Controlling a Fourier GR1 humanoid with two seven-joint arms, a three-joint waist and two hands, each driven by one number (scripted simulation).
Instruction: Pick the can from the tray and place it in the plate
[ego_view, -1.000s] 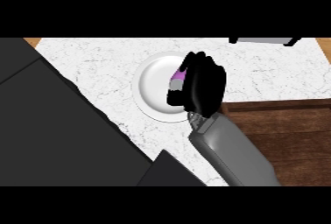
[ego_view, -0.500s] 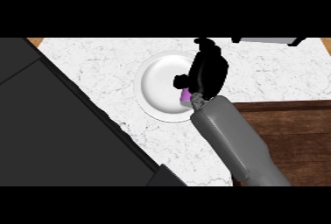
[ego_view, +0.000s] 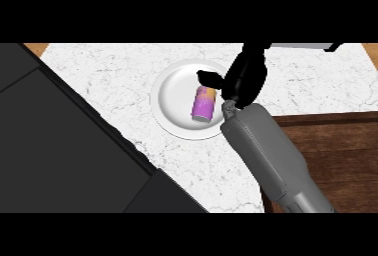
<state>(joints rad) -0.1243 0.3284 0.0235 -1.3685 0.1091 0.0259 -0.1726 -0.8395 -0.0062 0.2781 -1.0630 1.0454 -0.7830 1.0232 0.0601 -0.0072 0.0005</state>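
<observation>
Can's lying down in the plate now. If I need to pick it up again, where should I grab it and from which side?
Probably best across the middle of the can, coming from above. It lies on its side in the plate, long axis running near to far, so fingers could close on its left and right flanks. The right robot hand is open beside it, already close.

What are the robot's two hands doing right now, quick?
Right hand: open, fingers extended, holding nothing; the can lies on the plate beside it.
Left hand: not in view.
</observation>
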